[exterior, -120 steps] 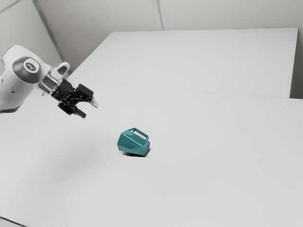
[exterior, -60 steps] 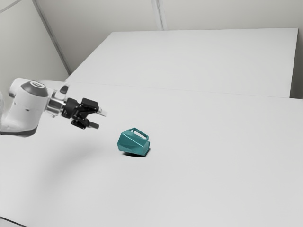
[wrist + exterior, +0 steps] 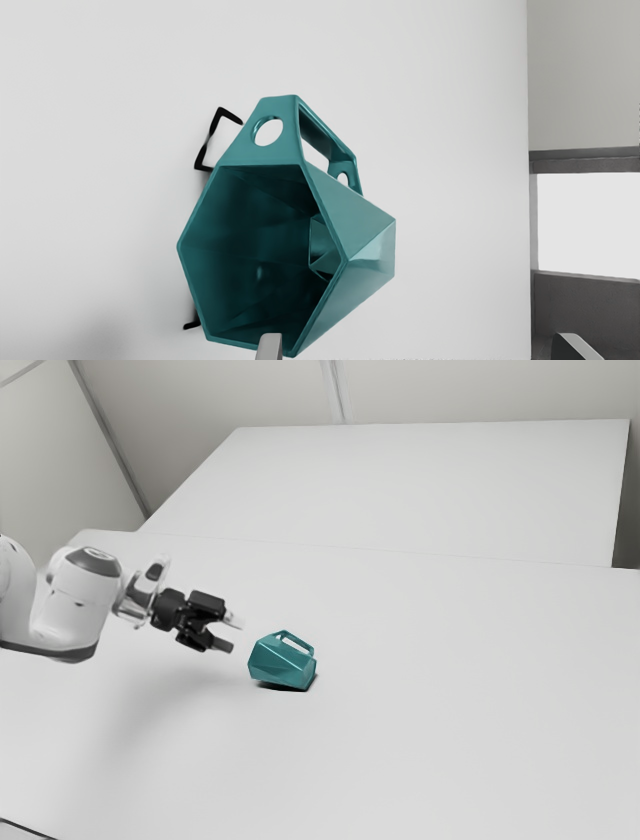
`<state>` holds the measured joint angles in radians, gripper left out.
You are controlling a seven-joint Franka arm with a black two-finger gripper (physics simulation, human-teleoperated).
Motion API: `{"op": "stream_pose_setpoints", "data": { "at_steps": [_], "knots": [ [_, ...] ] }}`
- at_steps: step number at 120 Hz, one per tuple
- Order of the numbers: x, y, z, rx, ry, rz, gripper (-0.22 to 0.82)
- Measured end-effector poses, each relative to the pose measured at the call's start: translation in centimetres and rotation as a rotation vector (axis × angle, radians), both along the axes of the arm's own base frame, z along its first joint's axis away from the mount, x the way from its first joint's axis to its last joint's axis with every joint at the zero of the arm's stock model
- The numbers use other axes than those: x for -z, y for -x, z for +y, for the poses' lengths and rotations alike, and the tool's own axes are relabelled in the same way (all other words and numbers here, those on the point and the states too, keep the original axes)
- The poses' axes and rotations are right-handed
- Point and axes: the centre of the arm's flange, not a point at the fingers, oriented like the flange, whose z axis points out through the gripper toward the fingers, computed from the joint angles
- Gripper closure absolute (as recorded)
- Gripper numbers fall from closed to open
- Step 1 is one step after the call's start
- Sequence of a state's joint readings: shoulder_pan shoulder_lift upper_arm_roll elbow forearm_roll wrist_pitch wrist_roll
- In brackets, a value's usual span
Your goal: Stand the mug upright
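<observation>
While closing in on the mug, lower and nearer with the gripper than in either earlier exterior picture, no contact visible yet. Just ahead of the fingertips, on its side on the table, the mug, in the same spot and pose as in those pictures. For the task, probably an approach to a grasp, with the righting itself clearly outstanding.

Mouth turned toward the fingers, base on the far side, handle raised off the table. Long axis roughly lying down, running from near the fingertips outward and away, but a bit askew to the reach, with the base veering from one finger's side toward the other's.

Fingers wide apart, nothing gripped. In the wrist view, one finger overlapping the edge of the mouth, the other well off beside the mug, past the base's side. Likely called for: a sideways shift to bring the wall or the handle between the fingers, then a firm close, a lift and a turn to point the mouth up. Straight ahead from here, some risk of bumping the rim with the overlapping finger and shoving or rolling the mug; faceted sides perhaps some help against rolling.
</observation>
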<state>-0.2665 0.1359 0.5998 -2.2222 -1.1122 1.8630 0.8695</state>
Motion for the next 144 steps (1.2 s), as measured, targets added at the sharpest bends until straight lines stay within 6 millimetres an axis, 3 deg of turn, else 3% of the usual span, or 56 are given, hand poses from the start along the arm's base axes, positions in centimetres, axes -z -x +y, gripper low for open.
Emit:
{"op": "stream_pose_setpoints", "data": {
  "at_steps": [30,68,114,126,144],
  "knots": [
    [2.2,-0.2,-0.5,0.026,0.027,-0.005,0.02],
    [3.5,-2.0,-0.9,0.058,0.025,-0.042,0.02],
    [5.2,-3.3,-3.9,0.107,0.062,-0.059,0.03],
    [5.5,-3.4,-3.9,0.101,0.069,-0.06,0.14],
    [5.8,-3.4,-3.8,0.092,0.077,-0.06,0.48]
  ]
}}
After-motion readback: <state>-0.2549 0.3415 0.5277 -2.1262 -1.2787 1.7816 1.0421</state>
